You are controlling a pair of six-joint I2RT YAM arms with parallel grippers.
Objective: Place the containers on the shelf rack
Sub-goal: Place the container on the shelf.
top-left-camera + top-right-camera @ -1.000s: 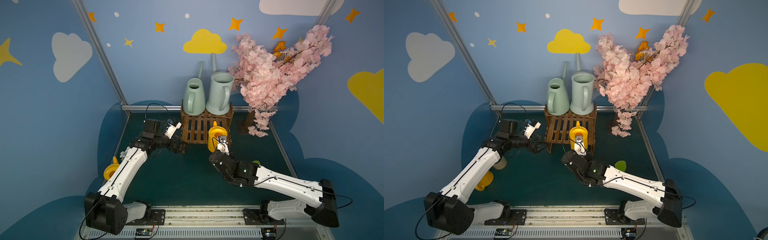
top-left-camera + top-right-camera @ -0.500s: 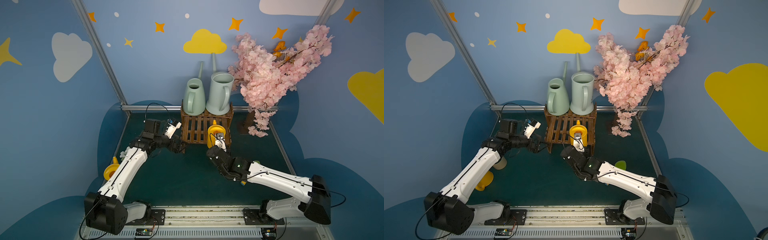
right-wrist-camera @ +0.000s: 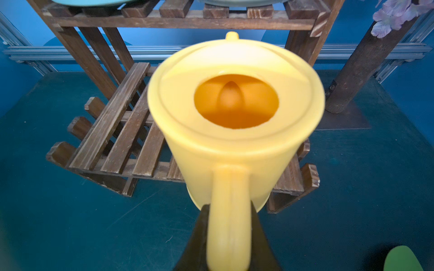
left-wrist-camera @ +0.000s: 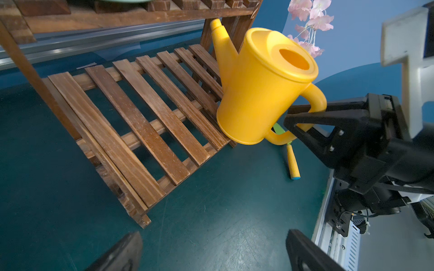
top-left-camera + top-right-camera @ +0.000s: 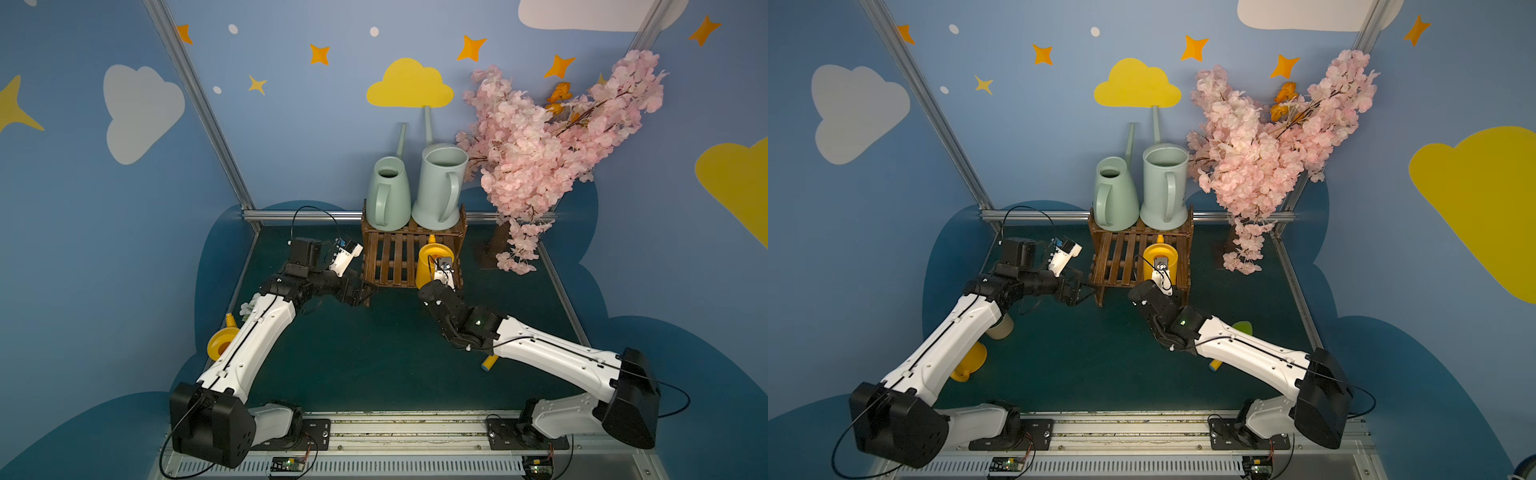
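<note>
Both top views: small yellow plastic watering can [image 5: 432, 258] upright over the right end of the dark-brown slatted wooden shelf rack's [image 5: 392, 257] lower tier, short spout toward the rack's back. By the rack's front-left leg, left gripper [image 5: 365, 293], jaws spread, empty.

Left wrist: right gripper [image 4: 297, 119] clamped on the can's loop handle, at the rack's front.

Right wrist: handle nearest the gripper, spout farthest.
</note>
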